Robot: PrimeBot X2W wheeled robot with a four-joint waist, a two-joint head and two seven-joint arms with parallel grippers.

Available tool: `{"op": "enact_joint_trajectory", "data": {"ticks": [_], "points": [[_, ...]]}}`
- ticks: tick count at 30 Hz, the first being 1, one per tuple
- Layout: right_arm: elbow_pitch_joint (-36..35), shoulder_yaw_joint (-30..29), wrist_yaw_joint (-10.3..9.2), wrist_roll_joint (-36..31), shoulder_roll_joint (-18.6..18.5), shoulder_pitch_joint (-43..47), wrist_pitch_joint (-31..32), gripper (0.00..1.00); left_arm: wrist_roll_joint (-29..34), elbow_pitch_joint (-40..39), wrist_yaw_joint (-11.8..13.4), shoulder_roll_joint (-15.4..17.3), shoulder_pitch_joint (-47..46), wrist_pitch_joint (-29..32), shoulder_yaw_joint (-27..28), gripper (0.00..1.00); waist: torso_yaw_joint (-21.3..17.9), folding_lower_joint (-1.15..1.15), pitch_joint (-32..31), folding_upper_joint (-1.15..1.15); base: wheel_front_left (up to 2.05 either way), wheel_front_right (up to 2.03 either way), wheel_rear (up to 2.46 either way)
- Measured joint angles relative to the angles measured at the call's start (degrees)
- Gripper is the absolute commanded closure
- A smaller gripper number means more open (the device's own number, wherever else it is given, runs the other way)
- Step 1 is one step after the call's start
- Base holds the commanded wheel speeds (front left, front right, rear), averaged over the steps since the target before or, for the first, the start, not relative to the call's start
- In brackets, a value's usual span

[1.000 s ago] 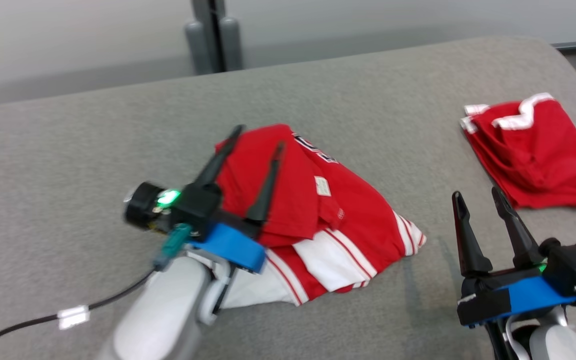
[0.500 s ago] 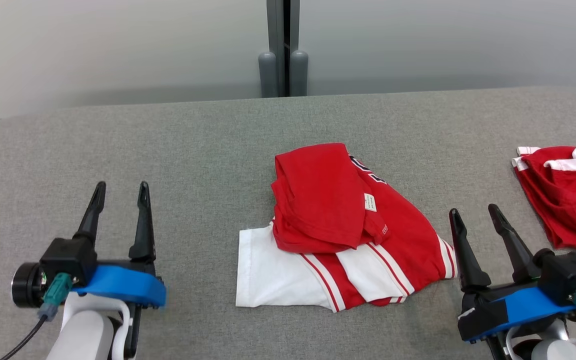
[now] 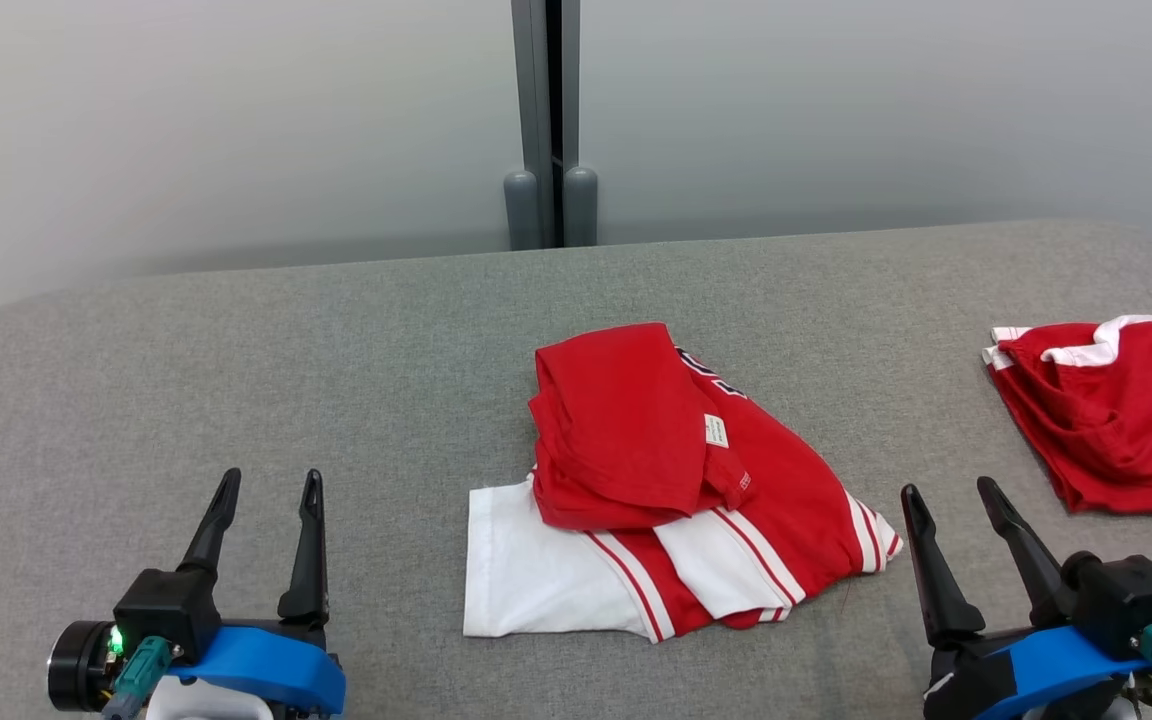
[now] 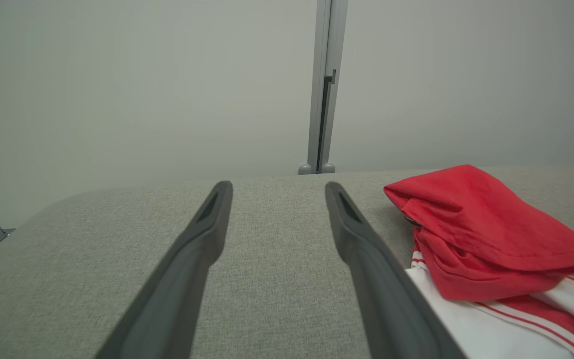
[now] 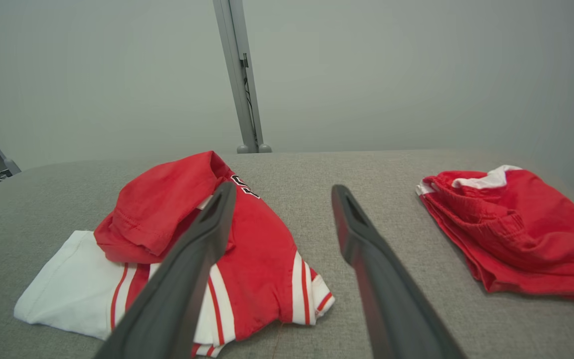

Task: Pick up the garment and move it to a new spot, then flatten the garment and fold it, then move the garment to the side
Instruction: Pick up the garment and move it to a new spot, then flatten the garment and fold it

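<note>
The garment, a red and white striped shirt, lies folded in a rough heap at the middle of the grey table; it also shows as the garment in the left wrist view and the garment in the right wrist view. My left gripper stands open at the lower left, well to the left of the shirt, holding nothing. At the lower right my right gripper is open too, just right of the shirt's striped sleeve. In the wrist views the left gripper and right gripper both gape over bare cloth.
A second red garment with white trim lies at the table's right edge, also seen as the red garment. The grey table has a rounded far edge. A grey post stands against the pale wall behind it.
My left gripper has drawn back from over the garment to the lower left, empty. The head camera has swung and tilted up, so the whole picture has shifted. The shirt lies still.
</note>
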Motion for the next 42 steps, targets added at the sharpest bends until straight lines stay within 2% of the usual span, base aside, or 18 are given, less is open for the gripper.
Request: {"op": "enact_joint_trajectory", "data": {"ticks": [26,32,35,42], "points": [[-0.7,-0.1,0.00,0.5,0.0,1.1,0.6,0.00,-0.7,-2.9,1.5,1.1,2.0,1.1,-0.7,0.00,-0.3,0.00,-0.6,0.00,0.00,0.00,0.00],[-1.2,0.0,0.00,0.5,0.0,0.4,0.6,0.00,1.8,-4.8,1.9,1.3,-0.5,2.2,-3.3,0.00,-0.7,0.00,1.3,0.00,0.00,0.00,0.00],[-1.6,0.3,0.00,0.5,0.0,-0.4,0.5,0.00,3.3,-5.7,0.4,0.1,-4.1,3.9,-6.5,0.00,-1.4,0.01,3.7,0.00,0.00,0.00,0.00],[-0.9,0.8,0.00,1.4,0.0,-2.6,-0.3,0.00,6.8,-3.3,-4.9,-4.8,-10.9,9.1,-16.7,0.00,-3.1,0.02,8.9,0.02,0.00,0.00,0.00]]}}
